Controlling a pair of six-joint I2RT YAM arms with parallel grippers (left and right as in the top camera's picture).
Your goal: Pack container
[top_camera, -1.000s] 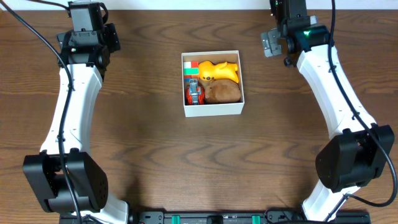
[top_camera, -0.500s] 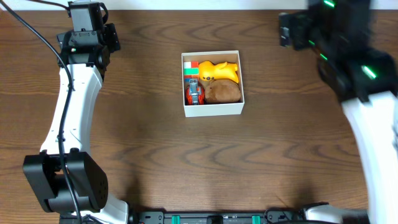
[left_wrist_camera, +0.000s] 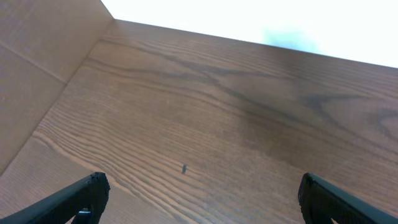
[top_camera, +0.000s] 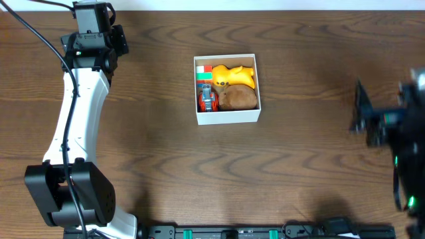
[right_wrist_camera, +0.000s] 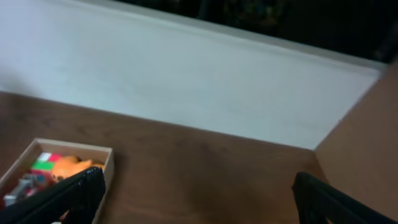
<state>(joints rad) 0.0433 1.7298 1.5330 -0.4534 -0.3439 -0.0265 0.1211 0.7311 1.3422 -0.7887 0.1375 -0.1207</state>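
Note:
The container (top_camera: 229, 117), a square white box, sits at the table's middle. It holds a yellow duck (top_camera: 234, 76), a brown lump (top_camera: 238, 98), a red and green block (top_camera: 204, 73) and a small red and grey toy (top_camera: 208, 101). My left gripper (top_camera: 118, 41) is at the far left back, open and empty over bare wood (left_wrist_camera: 199, 199). My right gripper (top_camera: 364, 114) is blurred at the right edge, well away from the box. In the right wrist view it is open and empty (right_wrist_camera: 196, 199), with the container (right_wrist_camera: 107, 168) at lower left.
A brown cardboard panel (left_wrist_camera: 37, 62) stands left of the left gripper. A white wall (right_wrist_camera: 186, 81) runs behind the table, and another cardboard panel (right_wrist_camera: 367, 143) stands at the right side. The tabletop is dark wood (top_camera: 199, 172).
My right arm has swung from the back right, near the box's far corner, down to the right edge of the table. The left arm and the box have not moved.

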